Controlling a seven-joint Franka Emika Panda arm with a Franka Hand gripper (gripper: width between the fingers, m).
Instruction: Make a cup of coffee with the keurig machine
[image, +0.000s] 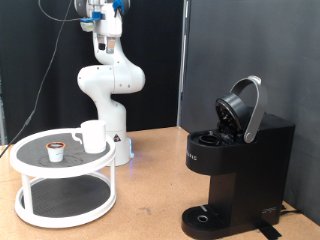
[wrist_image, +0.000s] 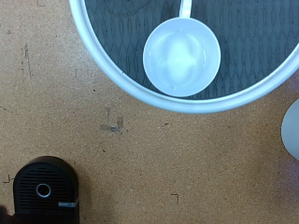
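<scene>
We see open brown tabletop (image: 150, 170) between the white round two-tier tray stand (image: 30, 150) at the exterior view's left and the black boxy coffee machine (image: 240, 175) at its right. On the stand's upper tier, the small white ceramic mug (image: 93, 136) and the tiny white pod with a brown top (image: 56, 151) stand apart, with nothing above them. The machine's rounded lid (image: 243, 108) is tilted up, leaving its chamber open from above.

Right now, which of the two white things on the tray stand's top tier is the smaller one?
The pod, with its dark brown top, nearer the exterior view's left. The cup beside it is taller and has a handle.
</scene>
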